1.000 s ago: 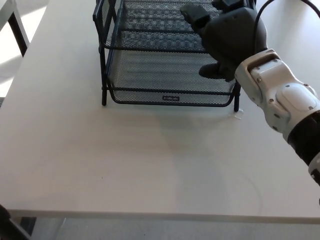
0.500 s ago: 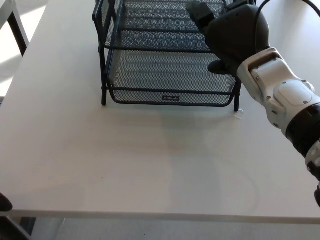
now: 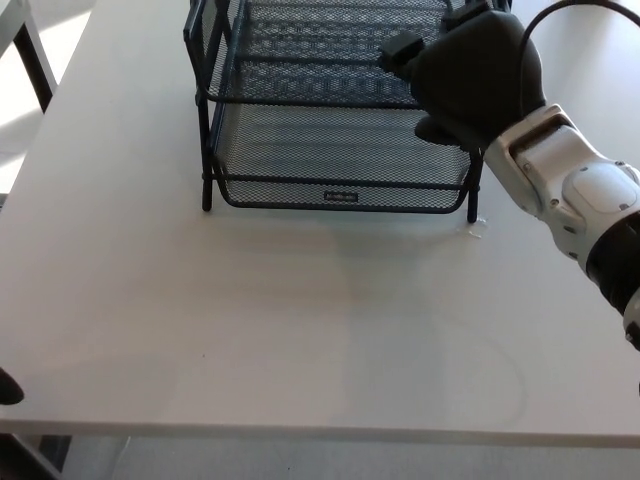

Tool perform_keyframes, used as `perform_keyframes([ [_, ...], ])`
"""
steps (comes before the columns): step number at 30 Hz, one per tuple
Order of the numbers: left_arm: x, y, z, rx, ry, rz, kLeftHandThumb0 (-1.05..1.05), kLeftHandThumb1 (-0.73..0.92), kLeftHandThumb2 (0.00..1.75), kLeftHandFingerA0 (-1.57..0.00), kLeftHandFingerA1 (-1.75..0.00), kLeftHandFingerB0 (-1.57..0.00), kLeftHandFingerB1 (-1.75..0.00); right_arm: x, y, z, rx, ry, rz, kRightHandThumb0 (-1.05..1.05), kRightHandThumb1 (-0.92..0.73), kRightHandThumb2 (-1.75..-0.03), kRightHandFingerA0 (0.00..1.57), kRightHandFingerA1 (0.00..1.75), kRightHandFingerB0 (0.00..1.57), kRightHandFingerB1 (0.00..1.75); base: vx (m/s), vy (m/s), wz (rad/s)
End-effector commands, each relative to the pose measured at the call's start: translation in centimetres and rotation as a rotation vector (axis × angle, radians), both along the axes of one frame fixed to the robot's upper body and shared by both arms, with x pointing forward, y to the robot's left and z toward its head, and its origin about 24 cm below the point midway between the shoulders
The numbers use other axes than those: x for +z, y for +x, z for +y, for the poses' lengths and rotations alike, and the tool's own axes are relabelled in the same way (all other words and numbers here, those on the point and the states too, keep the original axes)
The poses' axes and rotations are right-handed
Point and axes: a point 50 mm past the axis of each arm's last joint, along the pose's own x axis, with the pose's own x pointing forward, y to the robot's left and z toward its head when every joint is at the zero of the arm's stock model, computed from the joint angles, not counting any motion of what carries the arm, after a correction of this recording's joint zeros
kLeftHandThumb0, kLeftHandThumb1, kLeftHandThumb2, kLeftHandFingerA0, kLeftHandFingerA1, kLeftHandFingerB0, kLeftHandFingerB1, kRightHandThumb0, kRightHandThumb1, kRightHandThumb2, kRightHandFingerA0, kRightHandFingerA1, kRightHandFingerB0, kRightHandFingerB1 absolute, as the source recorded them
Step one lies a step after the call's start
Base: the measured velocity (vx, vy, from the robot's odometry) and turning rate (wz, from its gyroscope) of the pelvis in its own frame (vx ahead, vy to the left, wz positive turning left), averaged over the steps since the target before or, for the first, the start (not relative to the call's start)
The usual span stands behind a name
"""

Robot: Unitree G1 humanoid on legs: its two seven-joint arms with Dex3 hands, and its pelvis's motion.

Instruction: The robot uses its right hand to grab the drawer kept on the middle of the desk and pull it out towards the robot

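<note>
A black wire-mesh drawer rack [image 3: 335, 120] stands at the far middle of the white desk [image 3: 300, 320], its tiers stacked and the bottom tray's front rim bearing a small label. My right hand [image 3: 470, 75] comes in from the right on a white forearm and sits at the rack's right front. One finger reaches above the middle drawer's front rim [image 3: 310, 100] and the thumb hangs below it, apart, with no closed hold visible. A dark sliver at the lower left edge looks like my left hand [image 3: 6, 386].
A dark table leg [image 3: 35, 60] stands off the desk's far left corner. A cable [image 3: 560, 10] arcs above my right forearm. The desk's near edge runs along the bottom of the picture.
My right hand has shifted only slightly, staying at the middle drawer's rim. The dark sliver at lower left has risen slightly.
</note>
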Motion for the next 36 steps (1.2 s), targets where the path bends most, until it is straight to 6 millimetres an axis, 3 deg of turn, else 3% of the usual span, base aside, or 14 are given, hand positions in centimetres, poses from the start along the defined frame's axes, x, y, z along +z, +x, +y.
perform_keyframes([
  [1,0.2,0.0,0.0,-0.023,-0.001,0.004,-0.29,0.58,0.57,-0.81,-0.88,-0.77,-0.58,0.5,-0.3,0.0,0.076,0.022,-0.061,-0.53,-0.52,-0.56,1.01,1.01,0.99,0.57,0.0,0.0,0.0],
  [13,0.3,0.1,0.1,-0.021,-0.001,0.008,-0.29,0.59,0.57,-0.81,-0.87,-0.77,-0.57,0.0,-0.6,-0.4,0.098,0.065,-0.092,-0.51,-0.53,-0.58,1.0,1.1,0.98,0.58,0.0,0.0,0.0],
  [20,0.2,-0.1,0.0,-0.021,0.003,0.005,-0.29,0.58,0.58,-0.81,-0.88,-0.77,-0.58,-0.7,-1.4,-0.8,0.14,0.084,-0.132,-0.54,-0.52,-0.56,1.03,0.99,0.97,0.54,0.0,0.0,0.0],
  [27,0.0,-0.3,0.1,-0.014,-0.002,0.009,-0.27,0.58,0.57,-0.78,-0.86,-0.76,-0.57,-1.3,-2.6,-1.3,0.192,0.074,-0.181,-0.53,-0.52,-0.57,1.03,1.03,0.97,0.61,0.0,0.0,0.0],
  [36,-0.1,-0.3,0.2,-0.015,0.002,0.009,-0.28,0.58,0.58,-0.79,-0.88,-0.76,-0.59,-2.4,-6.1,-3.1,0.254,0.054,-0.174,-0.54,-0.52,-0.57,1.0,0.99,0.96,0.57,0.0,0.0,0.0],
])
